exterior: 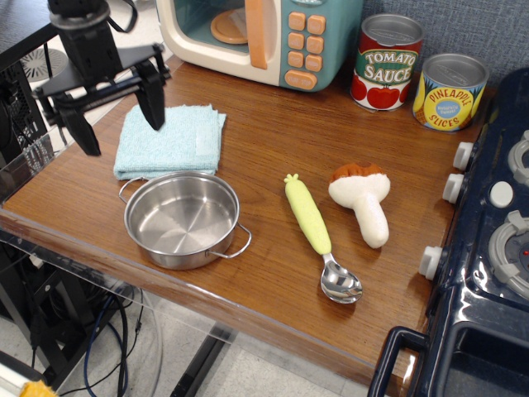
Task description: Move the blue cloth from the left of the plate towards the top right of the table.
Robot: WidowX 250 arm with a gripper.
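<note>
The hand (118, 126) is wide open and holds nothing. The cloth (171, 141) lies flat on the bench (273, 141), just right of the hand and partly under it, its near edge touching the pan (182, 219). This looks like the reaching step — the cloth is not grabbed yet. Next, the hand should go down over the cloth, pinch it, lift it, and carry it far right toward the cans (417, 74) — not bumping the pan.
</note>
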